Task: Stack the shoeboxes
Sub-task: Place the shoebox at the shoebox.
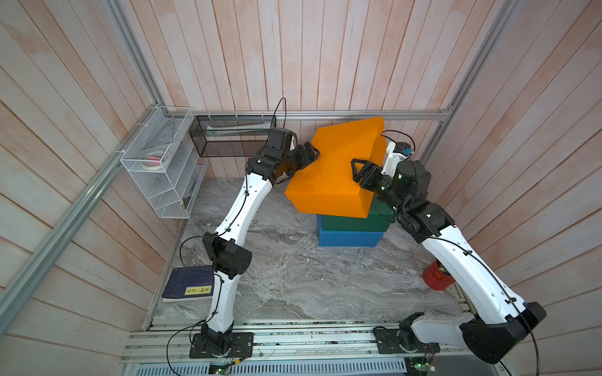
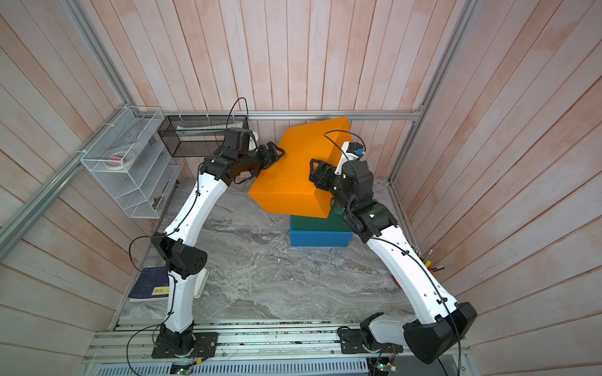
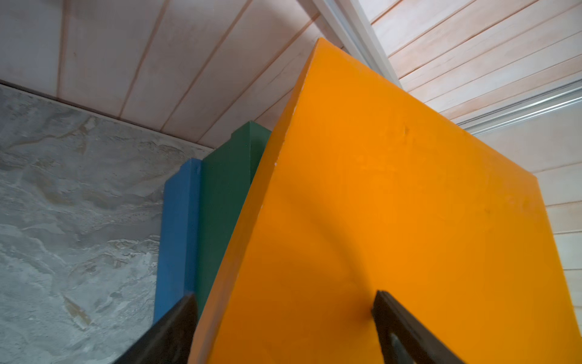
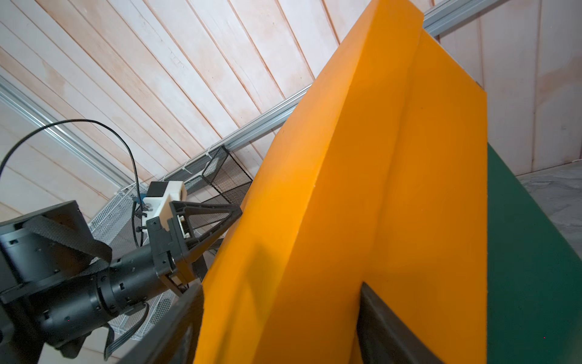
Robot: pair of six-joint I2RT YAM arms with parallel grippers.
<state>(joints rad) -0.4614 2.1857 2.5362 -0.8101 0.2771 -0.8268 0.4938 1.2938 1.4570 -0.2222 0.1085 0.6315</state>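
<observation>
Okay, stack first. The blue cardboard shoebox [image 1: 348, 239] sits on the grey marble-look tabletop [image 1: 293, 276], with the dark green cardboard shoebox [image 1: 351, 222] squarely on it. The orange cardboard shoebox [image 1: 332, 182] hangs above them, tilted and turned askew, its low end over the green lid; can't tell if it touches.

The left gripper [image 1: 313, 153] is clamped across its left edge. The right gripper [image 1: 357, 169] is clamped across its right edge, near the lid rim.

Risks, my judgement:
- An edge pinch on thin cardboard could slip or tug the lid loose.
- Released this skewed, the box would overhang and slide off.
- A low corner could shove the green box off the blue.

Containers:
- The red cylindrical pot [image 1: 435, 276] by the right arm holds pens [image 2: 430, 260].
- The shoeboxes are lidded, contents hidden.
- The white wire wall rack [image 1: 156, 182] holds a tape roll [image 1: 153, 159].
- The black mesh wall basket [image 1: 228, 145], farthest back, holds a pale long item I can't identify.
</observation>
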